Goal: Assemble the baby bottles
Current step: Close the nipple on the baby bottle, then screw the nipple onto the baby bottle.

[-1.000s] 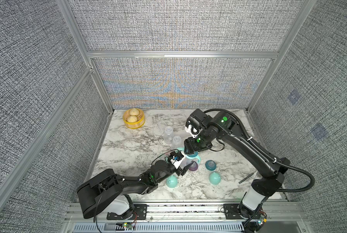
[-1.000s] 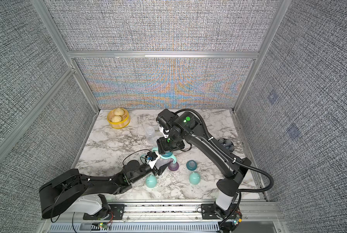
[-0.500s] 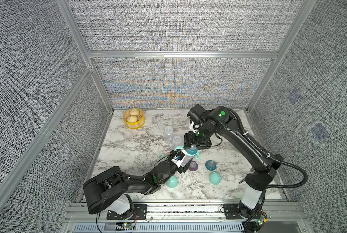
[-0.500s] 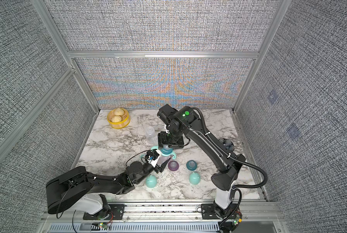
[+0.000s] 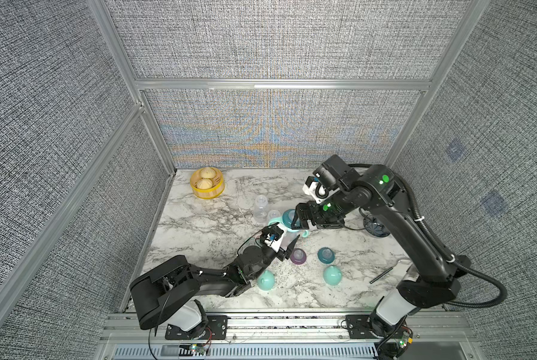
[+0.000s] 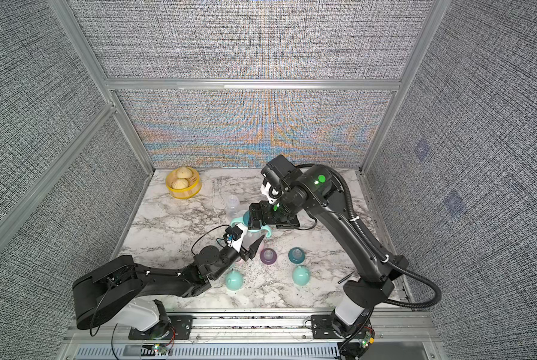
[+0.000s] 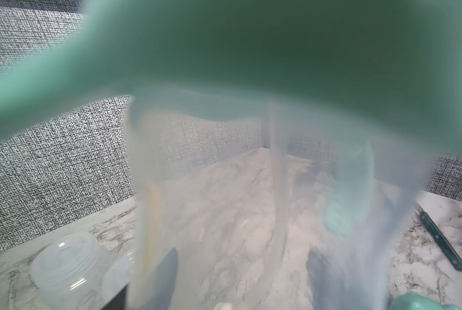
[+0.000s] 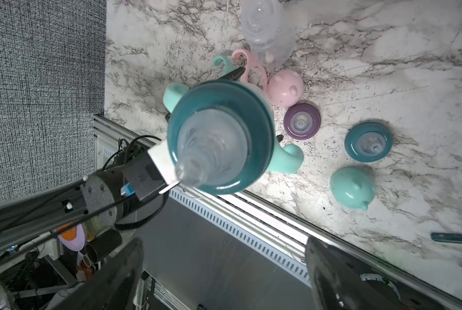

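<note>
Over the table (image 5: pixel 198 237), your left gripper (image 5: pixel 287 242) is squeezing the bottle (image 8: pixel 219 142). Your right gripper (image 8: pixel 223 245) is hanging open nearby.

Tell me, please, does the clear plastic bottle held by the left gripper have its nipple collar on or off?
On: a teal nipple collar caps the clear plastic bottle, seated on its mint handle ring.

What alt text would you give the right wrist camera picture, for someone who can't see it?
A clear baby bottle with teal collar and mint handles is gripped by the left pincer. The right pincer stands open near the camera; loose collars and caps lie on the marble table.
</note>
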Robot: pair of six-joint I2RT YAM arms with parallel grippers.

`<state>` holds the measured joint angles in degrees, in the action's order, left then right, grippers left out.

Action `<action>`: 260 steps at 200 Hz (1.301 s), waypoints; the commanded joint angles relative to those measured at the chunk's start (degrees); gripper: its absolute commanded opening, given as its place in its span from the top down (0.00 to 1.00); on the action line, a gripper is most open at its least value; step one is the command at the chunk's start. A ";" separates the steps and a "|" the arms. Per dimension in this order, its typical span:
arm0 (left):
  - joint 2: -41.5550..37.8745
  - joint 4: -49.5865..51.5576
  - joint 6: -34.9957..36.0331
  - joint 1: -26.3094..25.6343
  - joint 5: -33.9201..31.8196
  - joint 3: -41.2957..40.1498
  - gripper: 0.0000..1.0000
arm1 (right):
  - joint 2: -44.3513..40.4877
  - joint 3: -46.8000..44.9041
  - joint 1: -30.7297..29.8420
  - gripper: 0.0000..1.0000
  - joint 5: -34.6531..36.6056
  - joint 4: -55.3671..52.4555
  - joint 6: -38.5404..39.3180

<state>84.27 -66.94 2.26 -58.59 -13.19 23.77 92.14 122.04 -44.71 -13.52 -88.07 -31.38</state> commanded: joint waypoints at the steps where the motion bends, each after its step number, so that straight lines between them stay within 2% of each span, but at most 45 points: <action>1: -1.89 1.97 -3.21 2.12 6.56 1.20 1.00 | -4.03 -4.73 -1.00 0.06 2.93 8.64 5.45; 25: -3.83 5.15 -4.30 4.01 12.87 1.65 1.00 | -9.95 -12.82 -3.55 0.07 8.69 18.31 10.09; 58: -5.77 11.09 -6.87 7.51 26.98 3.42 1.00 | -19.68 -28.58 -4.33 0.09 7.76 36.72 17.00; 83: -5.96 14.31 -9.04 9.80 35.81 4.84 1.00 | -23.35 -33.30 -4.33 0.09 8.72 41.05 21.79; 117: -4.78 12.52 -12.11 11.54 44.27 5.14 1.00 | -28.08 -40.84 -4.20 0.10 7.73 47.83 25.53; 151: -4.38 10.63 -14.83 12.08 46.94 4.72 1.00 | -33.27 -48.94 -2.57 0.12 7.12 55.80 24.81; 179: -4.18 10.12 -15.34 12.05 47.84 4.51 1.00 | -35.29 -53.20 -0.72 0.12 3.69 60.04 24.21; 226: -4.46 10.41 -15.62 12.02 48.86 4.77 1.00 | -34.78 -57.51 2.16 0.13 -4.42 66.93 23.38; 260: -3.79 10.12 -16.12 12.05 49.87 5.28 1.00 | -34.04 -59.26 2.76 0.13 -7.15 71.13 23.20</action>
<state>80.03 -53.98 -13.61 -46.57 34.96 28.29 57.41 62.98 -42.30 -16.88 -22.22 -7.66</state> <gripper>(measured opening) 0.783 0.872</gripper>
